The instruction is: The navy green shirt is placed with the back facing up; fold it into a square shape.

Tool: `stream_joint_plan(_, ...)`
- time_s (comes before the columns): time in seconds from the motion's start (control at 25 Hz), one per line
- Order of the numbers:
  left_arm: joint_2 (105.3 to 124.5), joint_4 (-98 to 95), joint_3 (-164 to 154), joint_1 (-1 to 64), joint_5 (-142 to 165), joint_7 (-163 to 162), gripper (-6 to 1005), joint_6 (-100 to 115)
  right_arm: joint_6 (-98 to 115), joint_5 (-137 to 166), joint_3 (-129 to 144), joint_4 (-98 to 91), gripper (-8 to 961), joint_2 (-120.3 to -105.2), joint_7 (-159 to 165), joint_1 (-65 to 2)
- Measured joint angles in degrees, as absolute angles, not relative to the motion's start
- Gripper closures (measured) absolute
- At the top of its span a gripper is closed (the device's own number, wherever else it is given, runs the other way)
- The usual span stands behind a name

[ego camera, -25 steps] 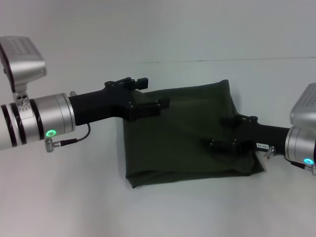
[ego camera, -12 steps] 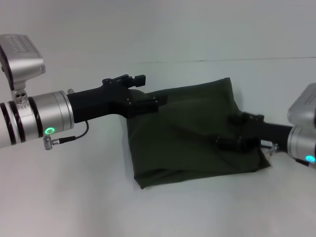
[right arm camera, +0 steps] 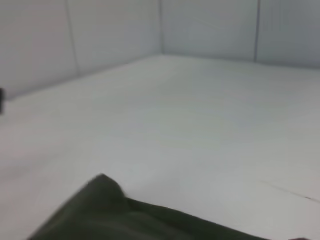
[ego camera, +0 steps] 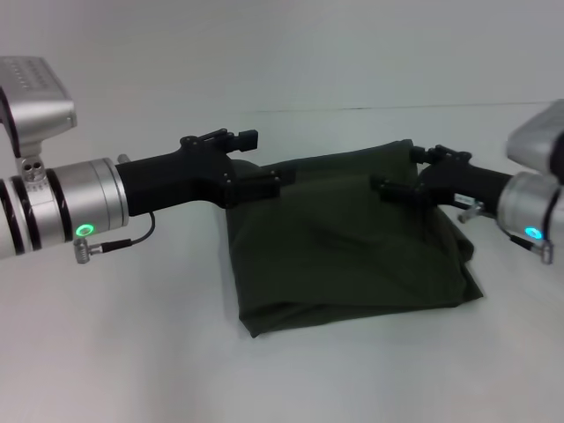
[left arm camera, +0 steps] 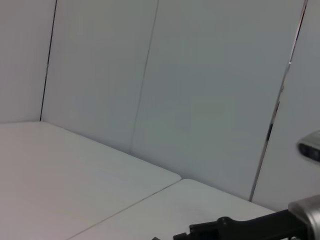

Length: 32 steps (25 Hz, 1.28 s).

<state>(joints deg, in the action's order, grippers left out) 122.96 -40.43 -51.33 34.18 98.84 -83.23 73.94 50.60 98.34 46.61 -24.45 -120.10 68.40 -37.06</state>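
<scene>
The navy green shirt (ego camera: pixel 344 256) lies on the white table, folded into a rough square with a thick doubled edge along its near side. My left gripper (ego camera: pixel 269 183) reaches in from the left and sits at the shirt's far left corner, black against the dark cloth. Coming in from the right, my right gripper (ego camera: pixel 388 187) hovers at the shirt's far right part, close to the far right corner. A corner of the shirt (right arm camera: pixel 125 215) shows in the right wrist view. The left wrist view catches the other arm's black end (left arm camera: pixel 235 231) and part of its silver forearm.
The white table (ego camera: pixel 132 352) stretches around the shirt on all sides, and its far edge meets a pale wall (ego camera: pixel 282 53). Wall panels (left arm camera: pixel 150 75) fill the left wrist view. Both silver forearms hang over the table's left and right sides.
My right gripper has risen off the shirt's near right part and moved back to its far right corner. The shirt's near left corner slid slightly right. The left gripper barely moved.
</scene>
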Motion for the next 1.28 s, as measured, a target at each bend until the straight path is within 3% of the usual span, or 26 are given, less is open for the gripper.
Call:
stream_joint_plan(0.36,122.95,-40.5,-51.6,34.4,98.8,-83.2,116,74.4,38.1,98.2,46.6,-21.5,36,-120.18,67.9,-40.9)
stream_joint_plan(0.76,123.11,-41.0,-51.4,33.7,99.0,-83.3,117,75.8,31.3,87.0,46.1,-21.6,37,-120.21,63.1,-39.4)
stream_joint_plan(1.28,122.41,-40.3,-51.8,31.1,99.9,-80.2,117,81.1,60.1,78.8,46.4,-22.0,36,-118.63,59.2,-29.1)
